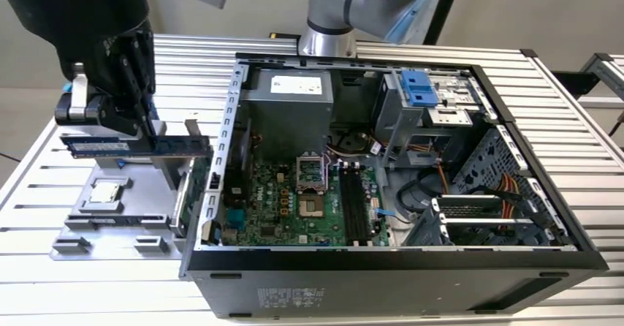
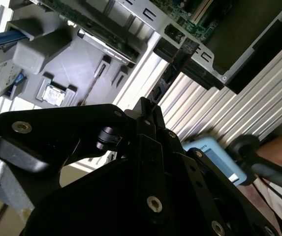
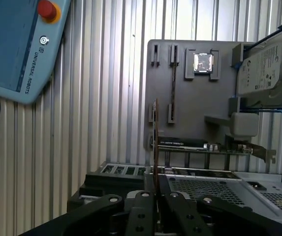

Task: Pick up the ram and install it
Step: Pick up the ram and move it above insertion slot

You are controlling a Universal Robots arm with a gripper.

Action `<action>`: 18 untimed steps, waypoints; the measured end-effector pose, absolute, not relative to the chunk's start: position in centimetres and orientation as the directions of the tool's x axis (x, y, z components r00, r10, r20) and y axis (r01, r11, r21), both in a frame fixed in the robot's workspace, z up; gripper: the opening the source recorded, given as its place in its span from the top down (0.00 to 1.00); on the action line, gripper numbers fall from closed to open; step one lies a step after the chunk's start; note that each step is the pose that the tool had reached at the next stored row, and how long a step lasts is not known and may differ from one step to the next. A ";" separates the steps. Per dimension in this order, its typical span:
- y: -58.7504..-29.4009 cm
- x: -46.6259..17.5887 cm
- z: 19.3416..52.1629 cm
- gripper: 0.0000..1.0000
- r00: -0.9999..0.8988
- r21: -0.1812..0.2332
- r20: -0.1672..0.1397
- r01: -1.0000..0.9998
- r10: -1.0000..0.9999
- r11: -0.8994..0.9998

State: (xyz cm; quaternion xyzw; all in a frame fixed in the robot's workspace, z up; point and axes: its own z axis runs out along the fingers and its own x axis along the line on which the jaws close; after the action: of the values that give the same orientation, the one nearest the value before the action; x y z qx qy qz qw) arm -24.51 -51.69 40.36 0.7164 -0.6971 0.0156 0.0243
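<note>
**Gripper holds memory stick over parts tray beside open computer**

The robot arm's black two-fingered gripper [image 1: 145, 137] pinches the ram [image 1: 180, 145], a long, thin blue circuit-board stick with dark chips. Its fingers are pressed against the stick's two flat faces. In the exterior view the stick hangs level, on its long edge, in the air above the flat grey plastic parts tray [image 1: 98, 227] and just beside the outer wall of the computer case. In the first wrist view the stick appears edge-on between the fingers. In that same view the tray's long narrow slot [image 3: 173, 73] holds another memory stick.

Three other parts rest on the tray. A square silver processor chip [image 3: 203, 62] sits in its holder. A silver hard drive in a blue frame [image 3: 266, 64] is propped in a grey bracket. A green expansion card with a metal bracket [image 3: 190, 146] stands on edge along the side nearest the case.

Beside the tray, the black tower computer case [image 1: 390, 267] lies on its side, open side up, on the ribbed aluminium table [image 1: 585, 121]. Its green motherboard [image 1: 283, 209] shows long black sockets [image 1: 353, 213]. A light blue control pendant with a red button [image 3: 13, 44] lies on the table well apart from the tray. Farthest back, the grey arm column [image 1: 326, 37] rises behind the case.
</note>
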 end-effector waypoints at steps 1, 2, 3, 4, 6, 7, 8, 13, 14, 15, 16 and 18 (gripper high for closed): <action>-51.7 -24.4 40.4 1.00 0.028 0.013 0.056 -1.000 -0.998 -0.027; -51.7 -24.3 40.4 1.00 0.028 0.013 0.056 -1.000 -0.998 -0.027; -51.7 -24.2 40.4 1.00 0.028 0.013 0.056 -1.000 -0.998 -0.027; -51.7 -24.1 40.4 1.00 0.028 0.013 0.056 -1.000 -0.998 -0.027; -51.7 -23.8 40.4 1.00 0.028 0.013 0.056 -1.000 -0.998 -0.027; -51.7 -23.7 40.4 1.00 0.028 0.013 0.056 -1.000 -0.998 -0.027; -51.7 -23.6 40.4 1.00 0.028 0.013 0.056 -1.000 -0.998 -0.027; -51.7 -23.1 40.4 1.00 0.028 0.013 0.056 -1.000 -0.998 -0.027; -51.7 -23.0 40.4 1.00 0.028 0.013 0.056 -1.000 -0.998 -0.027; -51.7 -22.9 40.4 1.00 0.028 0.013 0.056 -1.000 -0.998 -0.027; -51.7 -22.8 40.4 1.00 0.028 0.013 0.056 -1.000 -0.998 -0.027; -51.7 -22.6 40.4 1.00 0.028 0.013 0.056 -1.000 -0.998 -0.027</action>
State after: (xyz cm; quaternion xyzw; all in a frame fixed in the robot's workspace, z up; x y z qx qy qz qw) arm -22.56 -51.69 40.36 0.7164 -0.6971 0.0155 0.0244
